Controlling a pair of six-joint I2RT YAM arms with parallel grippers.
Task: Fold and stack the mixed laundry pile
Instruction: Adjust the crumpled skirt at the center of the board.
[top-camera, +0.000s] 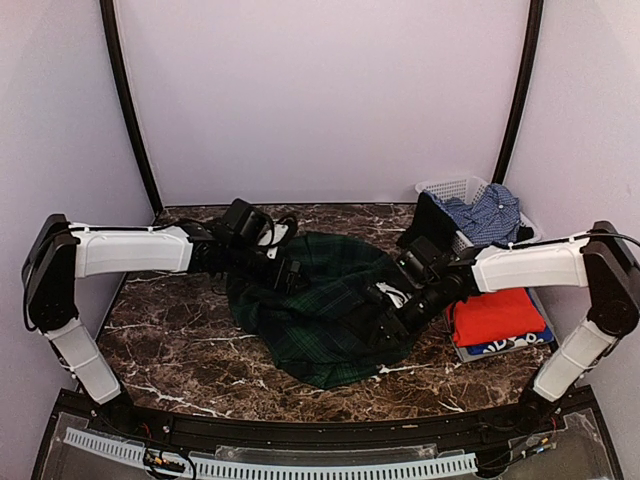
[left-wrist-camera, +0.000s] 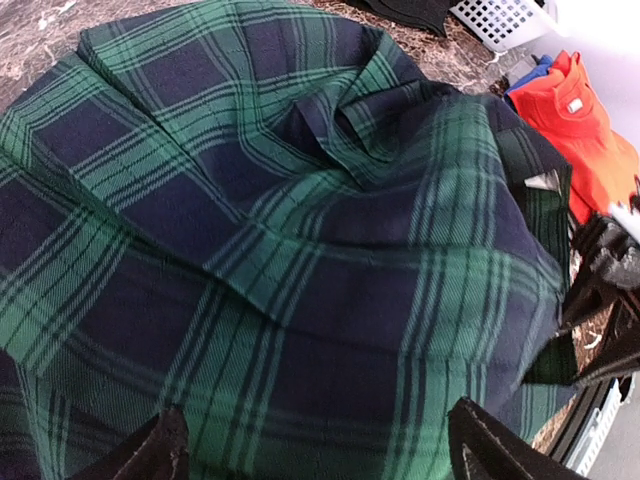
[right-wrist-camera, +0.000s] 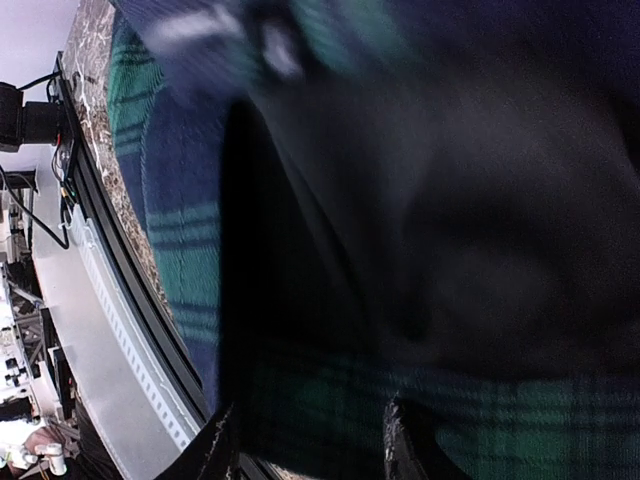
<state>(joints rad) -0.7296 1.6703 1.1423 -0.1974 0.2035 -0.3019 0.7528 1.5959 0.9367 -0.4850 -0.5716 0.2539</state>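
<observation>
From above, a dark green and navy tartan skirt (top-camera: 320, 310) lies crumpled in a rounded heap at the middle of the dark veined marble table (top-camera: 180, 340), its cloth rucked into deep folds. The left gripper (top-camera: 292, 275) sits over the heap's far left edge, and the right gripper (top-camera: 392, 322) is at its right edge. At the far right stands a white slotted plastic basket (top-camera: 455, 188) holding a light blue patterned shirt (top-camera: 490, 215), with a black garment (top-camera: 430, 228) draped over its left side. Near the right edge, a bright red-orange T-shirt (top-camera: 497, 315) lies folded on top of a royal blue white-printed T-shirt (top-camera: 512, 342), both on a flat grey tray (top-camera: 466, 352).

The left wrist view is almost filled by the tartan skirt, its broad green bars crossing navy squares and creases running toward a bunched knot on the far side. The left fingers (left-wrist-camera: 165, 452) stand wide apart just above the cloth and hold nothing.

The right wrist view is blurred. A dark fold with a green-checked band lies between the right fingers (right-wrist-camera: 215, 450), which stand fairly close together, but I cannot tell whether they actually pinch it.
</observation>
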